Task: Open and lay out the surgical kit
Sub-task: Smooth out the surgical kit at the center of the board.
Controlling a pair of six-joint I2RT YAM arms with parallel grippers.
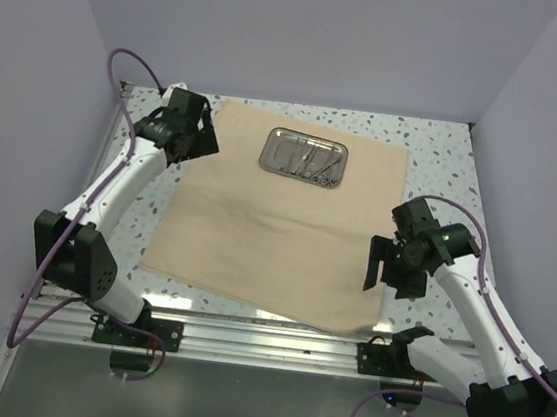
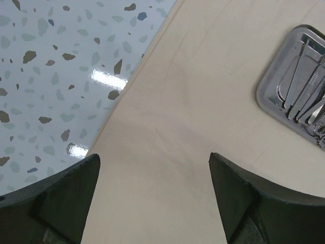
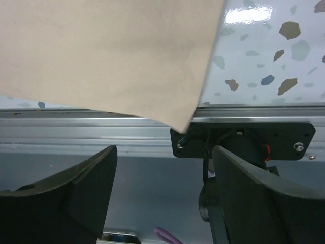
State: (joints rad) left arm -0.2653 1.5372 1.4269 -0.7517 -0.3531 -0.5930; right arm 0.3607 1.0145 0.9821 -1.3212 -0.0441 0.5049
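The beige cloth wrap [image 1: 266, 227] lies open and spread flat on the table. The small steel tray [image 1: 304, 158] stands on its far part and holds several thin silver instruments [image 1: 312, 158]. My left gripper [image 1: 203, 144] is open and empty over the cloth's far left edge. In the left wrist view [image 2: 155, 160] it has cloth [image 2: 203, 101] below it, and the tray [image 2: 274, 96] with instruments [image 2: 304, 86] at the right. My right gripper [image 1: 383, 279] is open and empty beside the cloth's right edge. In the right wrist view [image 3: 163, 150] the cloth's near right corner [image 3: 177, 114] overhangs the table edge.
The speckled tabletop [image 1: 433, 176] shows around the cloth. An aluminium rail [image 1: 263, 343] runs along the near edge, with the right arm's base mount [image 3: 244, 140] and purple cables [image 1: 123, 70]. Lilac walls close in the left, back and right.
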